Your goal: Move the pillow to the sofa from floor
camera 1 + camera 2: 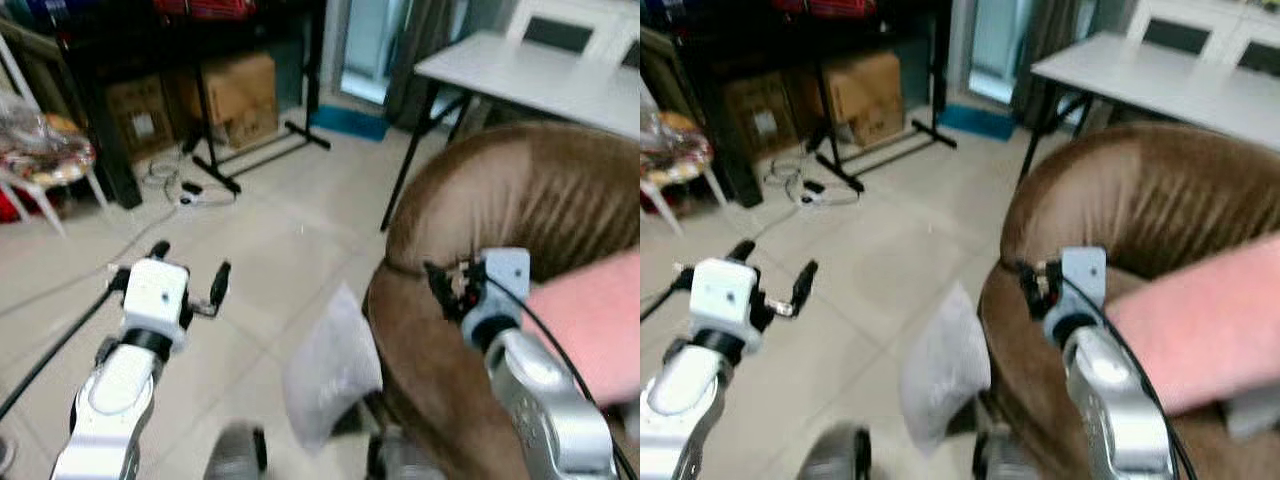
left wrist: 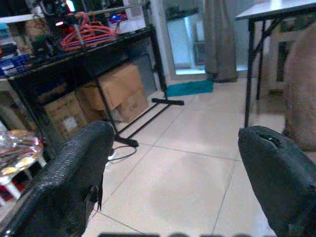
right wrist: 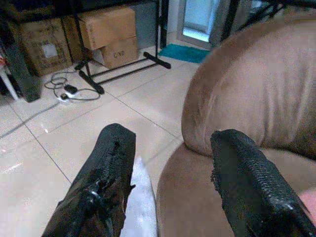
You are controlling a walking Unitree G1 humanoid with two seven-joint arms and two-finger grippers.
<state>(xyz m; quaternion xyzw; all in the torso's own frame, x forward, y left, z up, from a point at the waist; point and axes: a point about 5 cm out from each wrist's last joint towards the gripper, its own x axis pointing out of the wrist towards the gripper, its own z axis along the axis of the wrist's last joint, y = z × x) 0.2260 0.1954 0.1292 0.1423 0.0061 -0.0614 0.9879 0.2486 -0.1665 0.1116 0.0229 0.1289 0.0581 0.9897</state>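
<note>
A pale grey pillow (image 1: 330,368) stands on its edge on the tiled floor, leaning against the front of the brown sofa (image 1: 530,200). My left gripper (image 1: 188,268) is open in the air over the floor, to the left of the pillow and above it. My right gripper (image 1: 442,280) is open above the sofa's arm, to the right of the pillow. In the right wrist view a strip of the pillow (image 3: 140,207) shows between the two black fingers (image 3: 103,182), beside the sofa's arm (image 3: 256,94). A pink cushion (image 1: 590,320) lies on the sofa seat.
A white table (image 1: 530,75) on black legs stands behind the sofa. A black stand (image 1: 215,130), cardboard boxes (image 1: 240,95) and a cable with a power strip (image 1: 190,190) sit at the back left. A small stool (image 1: 45,160) is at the far left.
</note>
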